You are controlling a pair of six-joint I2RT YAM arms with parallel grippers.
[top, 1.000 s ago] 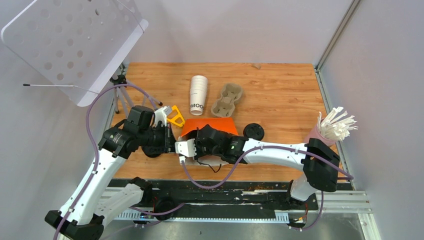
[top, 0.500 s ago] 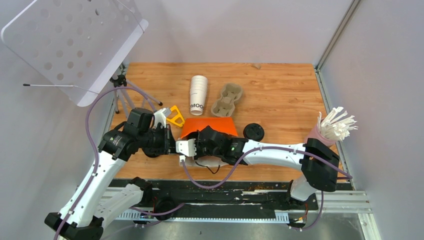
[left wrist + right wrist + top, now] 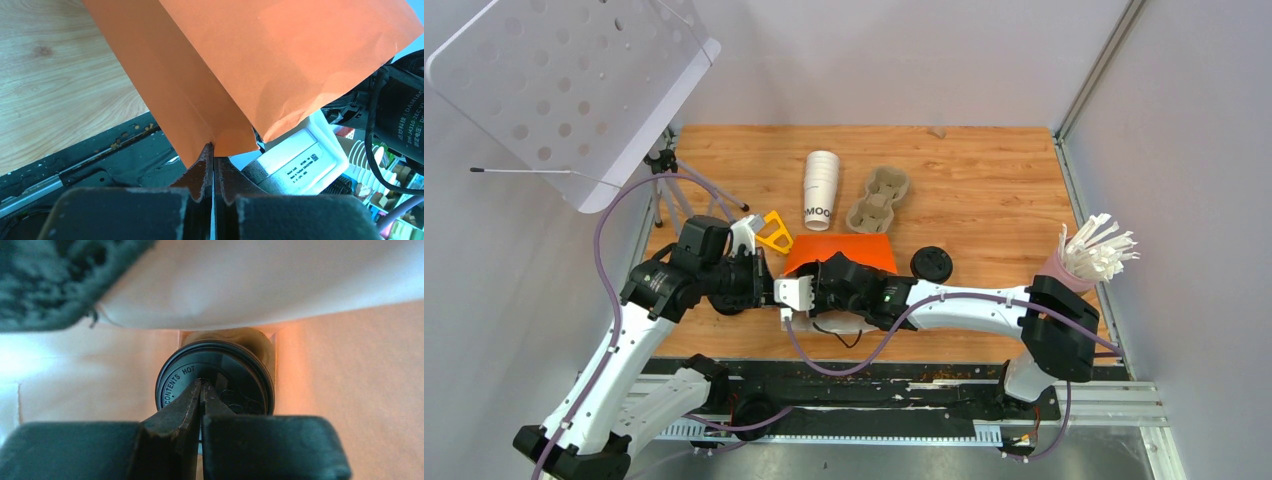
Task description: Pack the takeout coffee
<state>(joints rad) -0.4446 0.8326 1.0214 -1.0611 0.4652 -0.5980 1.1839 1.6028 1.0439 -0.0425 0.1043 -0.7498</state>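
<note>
Coffee cup (image 3: 235,370) sits inside the orange bag (image 3: 280,60), paper all round. Left claw (image 3: 213,146) pinches the bag's edge; right claw (image 3: 201,382) is together right at the cup's top.

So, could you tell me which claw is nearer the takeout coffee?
Right. The right claw is shut at the takeout coffee's lid inside the orange bag; the left claw pinches its edge.

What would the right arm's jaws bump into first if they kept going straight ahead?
The coffee's black lid, inside the orange bag, directly ahead of the shut jaws; they may already be touching it.
</note>
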